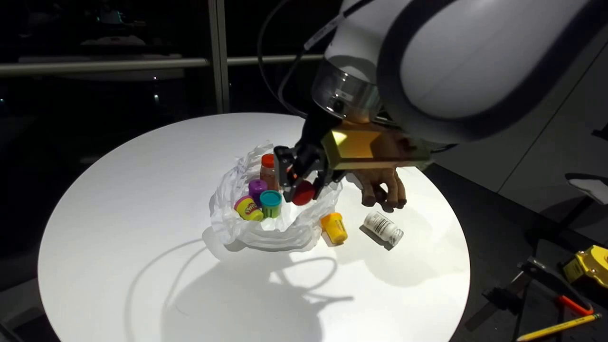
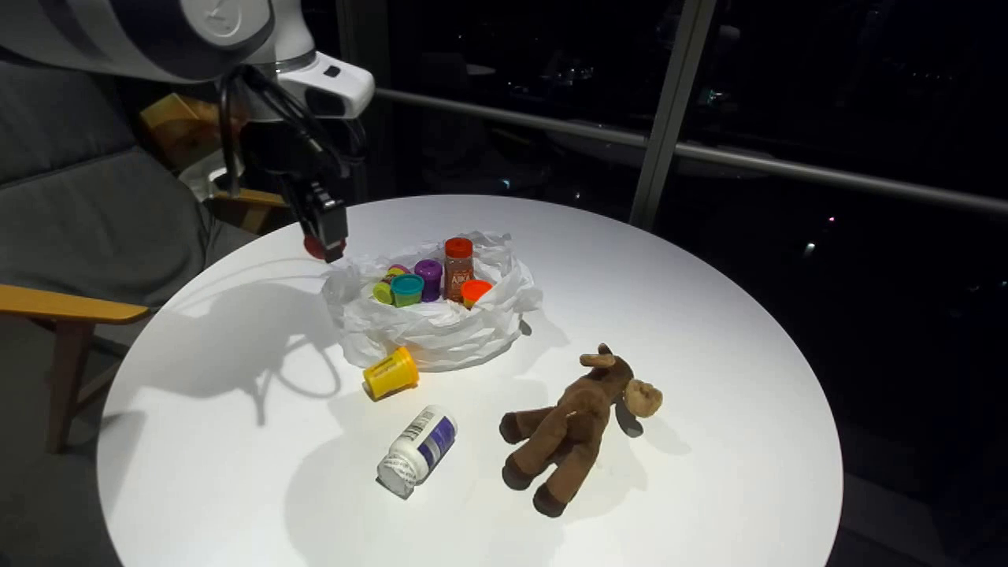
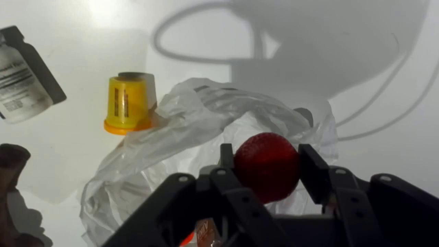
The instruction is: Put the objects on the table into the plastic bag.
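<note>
Closest to the wrist camera, the black two-finger gripper [image 3: 267, 156] is clamped on a dark-red rounded object [image 3: 267, 168], pressing opposite flanks, which should let it drop cleanly. Beyond its tips spreads the translucent whitish plastic bag [image 3: 171, 139], mouth upward, likely to catch what falls. Left of the tool, beside the bag's rim, lies a yellow plastic tub with an orange lid [image 3: 127, 103].

In an exterior view, beside the tool, a teal-lidded green tub [image 1: 270, 205], a purple tub [image 1: 257, 189] and an orange-capped clear bottle [image 1: 268, 176] sit in the bag; their weight probably keeps it spread.

In an exterior view, well apart from the tool, a white plastic bottle [image 2: 421, 447] and a brown plush animal [image 2: 579, 429] lie on the white round table [image 2: 724, 480], presumably awaiting bagging.
</note>
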Controlling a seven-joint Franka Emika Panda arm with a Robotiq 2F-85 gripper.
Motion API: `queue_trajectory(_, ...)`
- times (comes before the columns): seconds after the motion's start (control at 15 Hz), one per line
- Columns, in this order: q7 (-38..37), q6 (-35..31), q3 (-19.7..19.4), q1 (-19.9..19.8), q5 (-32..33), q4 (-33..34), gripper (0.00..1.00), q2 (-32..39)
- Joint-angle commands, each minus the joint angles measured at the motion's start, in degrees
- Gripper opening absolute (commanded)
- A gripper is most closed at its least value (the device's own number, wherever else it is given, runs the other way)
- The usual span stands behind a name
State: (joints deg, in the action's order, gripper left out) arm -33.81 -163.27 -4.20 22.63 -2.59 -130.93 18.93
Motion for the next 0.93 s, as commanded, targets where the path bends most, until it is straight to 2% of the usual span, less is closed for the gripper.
queue_trajectory(0.0,0.99,2.36,2.39,-2.43,-0.28,11.59,0.25,9.49)
queue_trajectory(0.2,1.24,4.34,2.31,-2.69,-0.3,17.82,0.25,16.08)
queue_trajectory(0.47,-0.19,4.54,-0.8,-1.45,0.37,24.81,0.25,22.91)
queue_trajectory(0.73,-1.53,3.93,-4.01,-1.04,0.32,29.76,0.25,25.88)
queue_trajectory(0.87,-1.58,4.2,-4.38,-1.47,-0.11,31.37,0.25,26.51)
